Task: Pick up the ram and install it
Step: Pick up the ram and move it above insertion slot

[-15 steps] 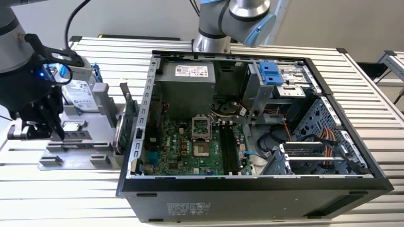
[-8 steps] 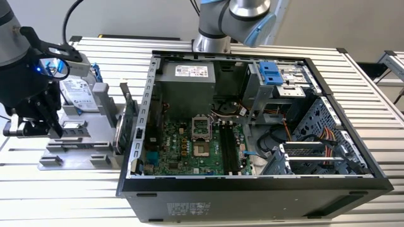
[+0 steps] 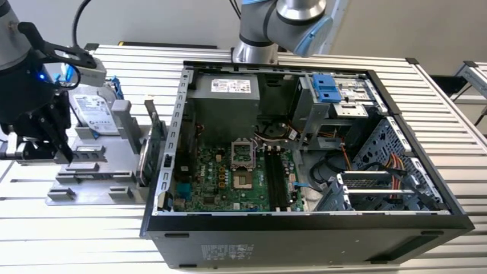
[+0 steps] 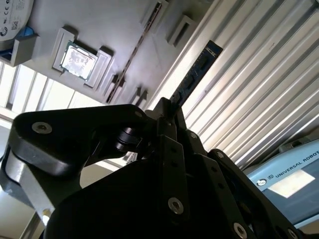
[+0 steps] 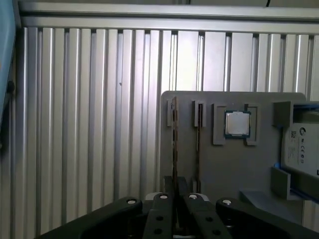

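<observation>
The pincer (image 4: 167, 107) grips the ram (image 4: 195, 73), which juts out past its tips. A grey tray (image 4: 114, 30) lies beyond them.

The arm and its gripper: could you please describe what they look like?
The arm has silver-grey tubes with light blue joint caps. A black cable runs to its far end, where a small blue light glows. The gripper is matte black, built of bolted flat links with silver screw heads.
</observation>
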